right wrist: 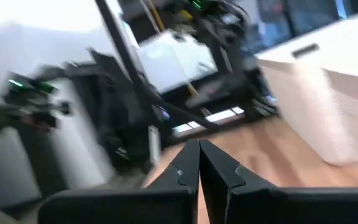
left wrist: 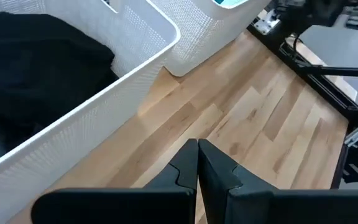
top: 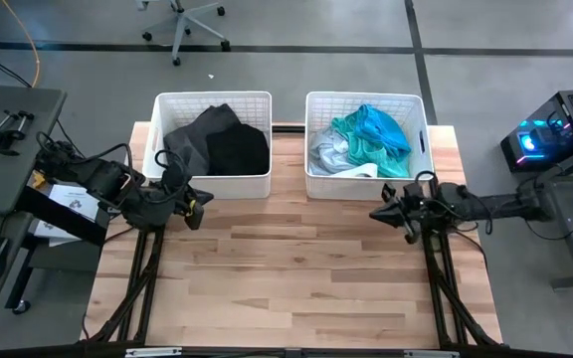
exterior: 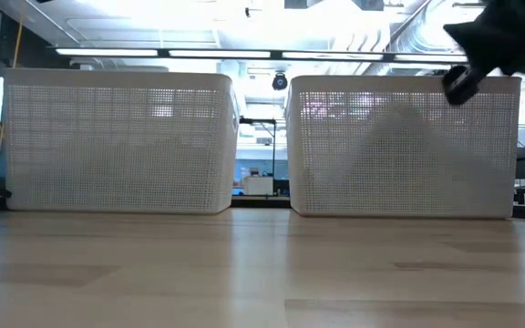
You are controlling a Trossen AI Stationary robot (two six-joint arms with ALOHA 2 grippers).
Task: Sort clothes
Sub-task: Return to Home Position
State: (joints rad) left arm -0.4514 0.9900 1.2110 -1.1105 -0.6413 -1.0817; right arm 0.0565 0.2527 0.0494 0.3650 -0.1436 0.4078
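Clothes all binned: dark grey garment (top: 189,139), black garment (top: 239,149) in left bin (top: 213,96); teal garment (top: 346,127), bright blue garment (top: 381,125), paler pieces (top: 331,154) in right bin (top: 366,96). Both bins at far edge of worktop (top: 296,278).
Left arm (top: 127,189) just beside left bin's near wall, jaws together, empty.
Right arm (top: 485,206) near right bin's corner, jaws together, empty.
Risk: your homing swing clips bin wall, shoves bin off far edge. Lift clear before you sweep.
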